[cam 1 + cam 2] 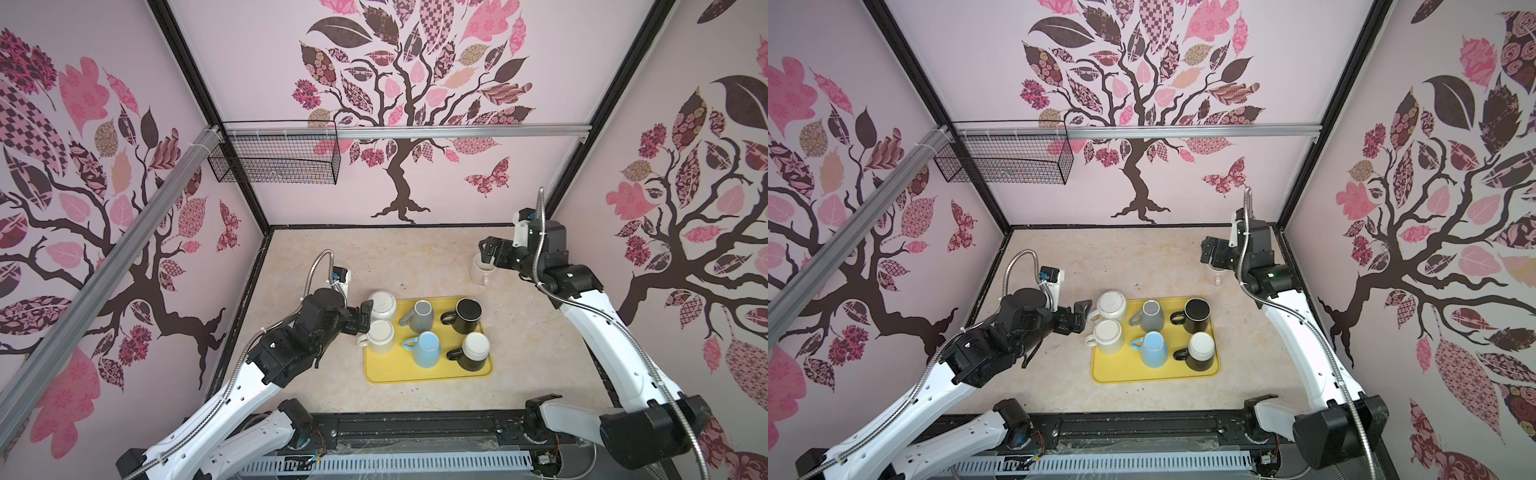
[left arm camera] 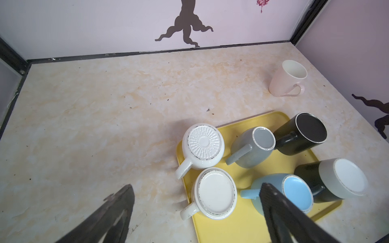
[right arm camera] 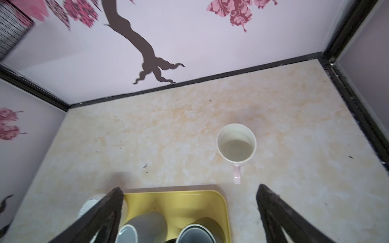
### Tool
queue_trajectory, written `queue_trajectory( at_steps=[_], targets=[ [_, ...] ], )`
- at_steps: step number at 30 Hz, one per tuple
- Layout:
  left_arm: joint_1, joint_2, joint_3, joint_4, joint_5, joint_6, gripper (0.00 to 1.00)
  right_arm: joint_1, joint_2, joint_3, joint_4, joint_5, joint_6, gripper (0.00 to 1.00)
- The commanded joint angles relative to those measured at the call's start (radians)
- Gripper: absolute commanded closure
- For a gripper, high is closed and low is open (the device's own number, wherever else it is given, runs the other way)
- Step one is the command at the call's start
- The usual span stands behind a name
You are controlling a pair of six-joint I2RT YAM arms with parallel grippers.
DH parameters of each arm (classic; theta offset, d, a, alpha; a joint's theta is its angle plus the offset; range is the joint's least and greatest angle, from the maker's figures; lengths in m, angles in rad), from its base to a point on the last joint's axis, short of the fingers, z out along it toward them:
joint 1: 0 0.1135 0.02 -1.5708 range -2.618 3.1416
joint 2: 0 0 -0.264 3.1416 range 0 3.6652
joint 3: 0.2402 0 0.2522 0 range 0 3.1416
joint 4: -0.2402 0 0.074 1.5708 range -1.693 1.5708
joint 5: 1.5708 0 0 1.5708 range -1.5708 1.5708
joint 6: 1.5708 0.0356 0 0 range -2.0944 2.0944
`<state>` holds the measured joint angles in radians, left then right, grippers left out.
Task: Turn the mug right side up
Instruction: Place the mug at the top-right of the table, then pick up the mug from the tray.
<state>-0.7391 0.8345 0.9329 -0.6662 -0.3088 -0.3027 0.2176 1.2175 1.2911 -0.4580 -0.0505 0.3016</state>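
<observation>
While your right arm hangs over the back right of the beige marbled bench (image 1: 332,266), the pale pink ceramic mug (image 1: 481,272) stands right side up just under your right gripper (image 1: 487,250), mouth up, with its handle (image 3: 236,175) turned toward the near edge. Your right jaws are spread wide and grip nothing. The right wrist view shows the mug loose on the bench beyond the fingertips, empty inside and touching neither. It's off the flat yellow plastic tray (image 1: 415,376), near the far right corner but clear of it. In both top views the wrist hides part of the mug. Your left gripper (image 1: 1080,317) sits at the tray's left side, jaws wide apart too and empty, just beside the white mug with a ribbed base (image 1: 382,304) and the cream mug (image 1: 380,336) in front of it; whether a fingertip touches either can't be told. Both are upside down. So are the grey mug (image 1: 422,316), the all-black mug (image 1: 467,313), the light blue mug (image 1: 428,350) and the black mug with a pale grey base (image 1: 474,351), all on the tray.
</observation>
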Motion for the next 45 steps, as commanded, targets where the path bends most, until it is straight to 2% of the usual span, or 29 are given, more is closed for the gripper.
queue_trajectory(
  at_steps=[1, 3, 10, 15, 18, 20, 23, 26, 31, 34, 38, 42, 45],
  targets=[
    [0.010, 0.010, 0.020, -0.021, 0.063, 0.034, 0.02, 0.067, -0.003, 0.033, 0.044, -0.056, 0.003, 0.00],
    [0.013, 0.057, 0.075, -0.091, 0.095, 0.029, 0.03, 0.129, -0.036, 0.026, 0.022, -0.004, -0.039, 0.00],
    [0.014, 0.062, 0.104, -0.157, 0.124, 0.088, 0.17, 0.200, -0.105, -0.046, -0.020, -0.048, -0.013, 0.00],
    [0.015, 0.098, 0.165, -0.242, 0.168, 0.132, 0.33, 0.358, -0.102, -0.097, -0.044, 0.087, -0.053, 0.00],
    [0.015, 0.128, 0.173, -0.264, 0.191, 0.146, 0.38, 0.413, -0.084, -0.128, -0.030, 0.124, -0.061, 0.01],
    [0.014, 0.125, 0.155, -0.247, 0.247, 0.188, 0.42, 0.426, -0.076, -0.153, -0.007, 0.121, -0.067, 0.01],
    [0.014, 0.051, 0.078, -0.146, 0.370, 0.330, 0.47, 0.432, -0.075, -0.194, 0.031, 0.133, -0.078, 0.01],
    [0.016, -0.028, 0.020, -0.072, 0.347, 0.389, 0.47, 0.434, -0.079, -0.223, 0.058, 0.144, -0.100, 0.02],
    [0.017, -0.027, 0.029, -0.098, 0.331, 0.472, 0.41, 0.436, -0.087, -0.274, 0.122, 0.159, -0.127, 0.02],
    [0.028, 0.008, 0.032, -0.150, 0.407, 0.583, 0.43, 0.435, -0.078, -0.300, 0.158, 0.158, -0.137, 0.02],
    [0.132, 0.150, 0.101, -0.283, 0.564, 0.686, 0.49, 0.437, -0.070, -0.322, 0.184, 0.150, -0.137, 0.03],
    [0.196, 0.192, 0.075, -0.268, 0.565, 0.737, 0.45, 0.439, -0.080, -0.334, 0.192, 0.157, -0.138, 0.03],
    [0.222, 0.201, 0.047, -0.234, 0.625, 0.744, 0.43, 0.440, -0.086, -0.350, 0.208, 0.169, -0.132, 0.03]
  ],
)
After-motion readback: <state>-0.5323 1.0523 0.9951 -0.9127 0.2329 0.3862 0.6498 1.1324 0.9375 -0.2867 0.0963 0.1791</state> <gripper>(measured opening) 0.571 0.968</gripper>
